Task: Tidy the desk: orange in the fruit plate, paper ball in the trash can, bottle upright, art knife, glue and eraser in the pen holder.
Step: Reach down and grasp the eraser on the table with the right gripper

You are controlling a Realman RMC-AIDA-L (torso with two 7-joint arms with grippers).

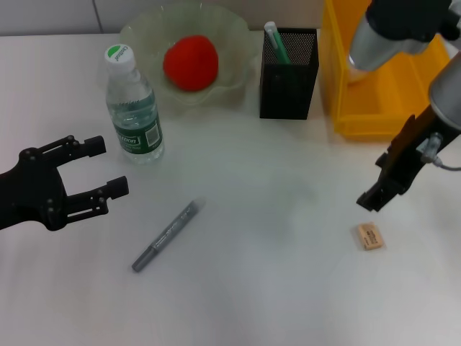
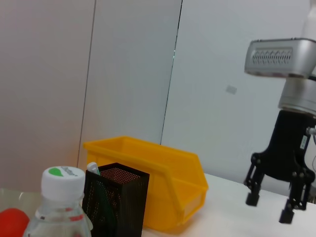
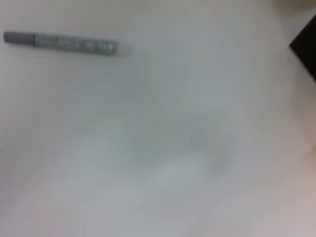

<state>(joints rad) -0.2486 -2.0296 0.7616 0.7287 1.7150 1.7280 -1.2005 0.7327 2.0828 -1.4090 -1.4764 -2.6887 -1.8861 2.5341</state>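
The orange (image 1: pixel 191 63) lies in the pale green fruit plate (image 1: pixel 238 32) at the back. The water bottle (image 1: pixel 133 108) stands upright beside it; its cap shows in the left wrist view (image 2: pixel 61 180). The black mesh pen holder (image 1: pixel 289 76) holds a green-and-white glue stick (image 1: pixel 276 40). The grey art knife (image 1: pixel 169 234) lies flat at the table's middle front and also shows in the right wrist view (image 3: pixel 64 43). The tan eraser (image 1: pixel 369 236) lies at the front right. My right gripper (image 1: pixel 374 196) hovers open and empty just above and behind the eraser. My left gripper (image 1: pixel 108 167) is open and empty, left of the knife. No paper ball is in view.
A yellow bin (image 1: pixel 389 79) stands at the back right, next to the pen holder, and also shows in the left wrist view (image 2: pixel 153 177). The right gripper shows in the left wrist view (image 2: pixel 269 207) with its fingers apart. A white wall stands behind the table.
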